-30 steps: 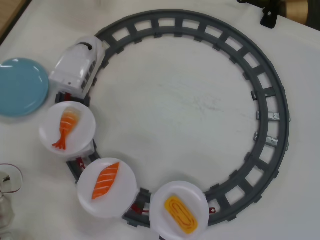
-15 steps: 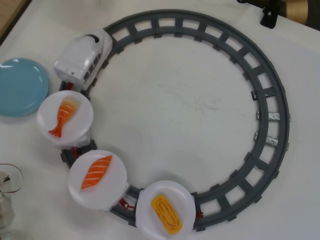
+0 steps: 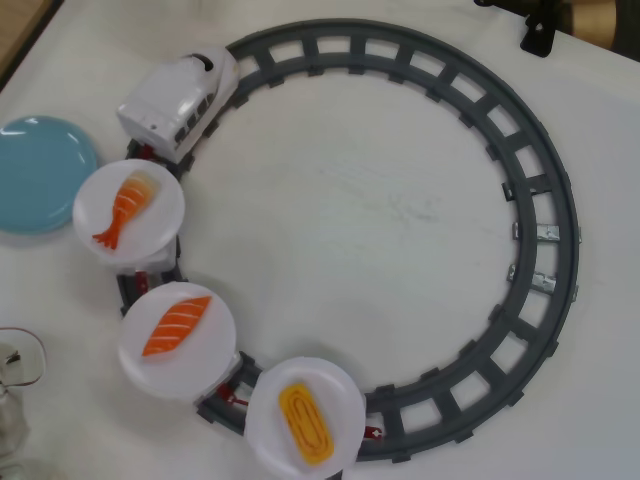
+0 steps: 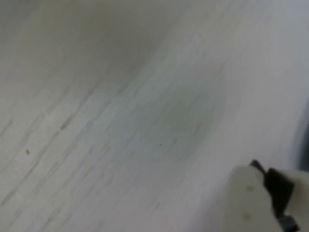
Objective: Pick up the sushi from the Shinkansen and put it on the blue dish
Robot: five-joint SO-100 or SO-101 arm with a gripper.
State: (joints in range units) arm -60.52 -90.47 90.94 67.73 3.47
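The yellow-orange egg sushi [image 3: 306, 424] lies on the rearmost round white plate [image 3: 270, 440] of the white Shinkansen [image 3: 180, 102], at the bottom of the overhead view. The train stands on the left side of a grey ring track [image 3: 545, 180]. The light-blue dish [image 3: 40, 172] is at the left edge, beside the shrimp plate and empty. In the wrist view only one white finger with a black tip [image 4: 260, 198] shows at the bottom right over blurred bare table. I cannot tell how the jaws stand. The gripper does not show in the overhead view.
The two plates ahead of the egg carry a shrimp piece [image 3: 125, 207] and a salmon piece [image 3: 176, 325]. A clear glass object [image 3: 15, 372] is at the lower left edge. A black clamp [image 3: 538, 30] is at the top right. The table's edge runs across the top left corner.
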